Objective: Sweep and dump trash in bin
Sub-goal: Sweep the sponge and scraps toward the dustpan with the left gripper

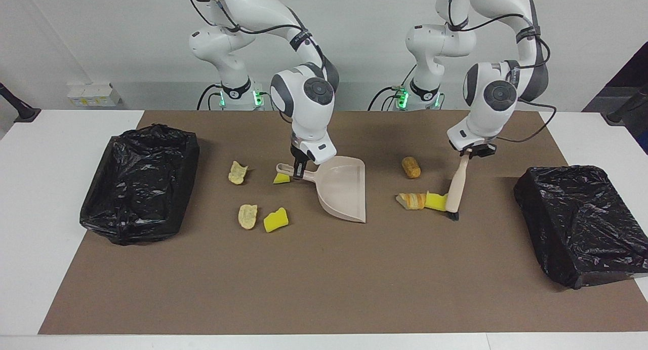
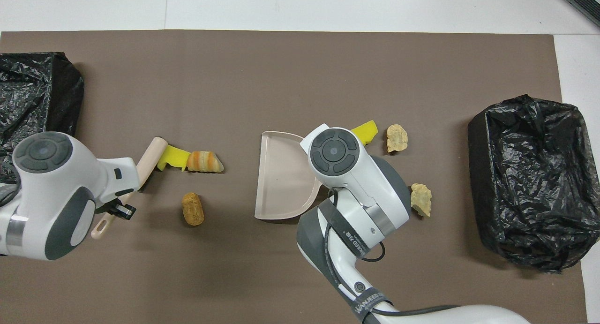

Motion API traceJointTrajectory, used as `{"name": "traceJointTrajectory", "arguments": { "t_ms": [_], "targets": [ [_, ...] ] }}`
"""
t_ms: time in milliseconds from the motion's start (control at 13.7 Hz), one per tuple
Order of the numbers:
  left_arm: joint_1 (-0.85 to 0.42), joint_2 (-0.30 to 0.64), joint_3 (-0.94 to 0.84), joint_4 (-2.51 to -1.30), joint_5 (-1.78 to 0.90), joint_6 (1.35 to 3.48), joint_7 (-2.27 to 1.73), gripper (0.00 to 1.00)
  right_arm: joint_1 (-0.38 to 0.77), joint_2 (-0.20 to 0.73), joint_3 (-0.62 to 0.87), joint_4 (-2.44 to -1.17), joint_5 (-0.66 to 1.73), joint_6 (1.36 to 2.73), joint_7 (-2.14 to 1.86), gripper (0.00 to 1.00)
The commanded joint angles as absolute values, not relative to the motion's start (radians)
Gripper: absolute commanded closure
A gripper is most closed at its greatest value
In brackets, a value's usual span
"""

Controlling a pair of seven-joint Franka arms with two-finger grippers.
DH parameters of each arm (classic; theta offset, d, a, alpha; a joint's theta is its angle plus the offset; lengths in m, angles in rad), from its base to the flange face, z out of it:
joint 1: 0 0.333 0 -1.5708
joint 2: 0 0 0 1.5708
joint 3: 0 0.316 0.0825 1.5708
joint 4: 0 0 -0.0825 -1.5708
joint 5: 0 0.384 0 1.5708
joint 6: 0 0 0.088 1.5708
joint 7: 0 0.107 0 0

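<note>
Bins lined with black bags sit at each end of the counter [image 1: 324, 289]: bin [image 1: 139, 183] at the right arm's end, bin [image 1: 582, 223] at the left arm's; nothing shows in either, though folds may hide something. Dustpan [image 1: 344, 188] holds no scraps. Right pincer [image 1: 299, 168] is clamped on its handle, left pincer [image 1: 473, 151] on the brush [image 1: 454, 190], bristles down against a yellow sponge chunk [image 1: 435, 201] touching a striped bread piece [image 1: 412, 200]. Remaining trash lies scattered around the dustpan. Arm-band lettering is unreadable.
</note>
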State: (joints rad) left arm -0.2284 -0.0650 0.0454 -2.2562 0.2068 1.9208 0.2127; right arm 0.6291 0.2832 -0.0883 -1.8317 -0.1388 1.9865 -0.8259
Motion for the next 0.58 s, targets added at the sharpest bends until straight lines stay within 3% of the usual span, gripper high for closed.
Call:
{"name": "traceJointTrajectory", "arguments": {
  "t_ms": [0, 291, 510],
  "targets": [
    [-0.316, -0.094, 0.058, -2.284, 0.177, 1.899, 0.094, 1.00, 0.620, 0.256, -0.081, -1.867, -0.155, 2.016, -0.822, 1.00],
    [-0.327, -0.121, 0.058, -2.223, 0.166, 1.711, -0.197, 1.00, 0.620, 0.256, -0.081, -1.867, -0.155, 2.016, -0.822, 1.00],
    [-0.330, -0.185, 0.054, -2.269, 0.164, 1.611, -0.401, 1.00, 0.620, 0.256, -0.081, -1.867, -0.155, 2.016, -0.822, 1.00]
  ]
}}
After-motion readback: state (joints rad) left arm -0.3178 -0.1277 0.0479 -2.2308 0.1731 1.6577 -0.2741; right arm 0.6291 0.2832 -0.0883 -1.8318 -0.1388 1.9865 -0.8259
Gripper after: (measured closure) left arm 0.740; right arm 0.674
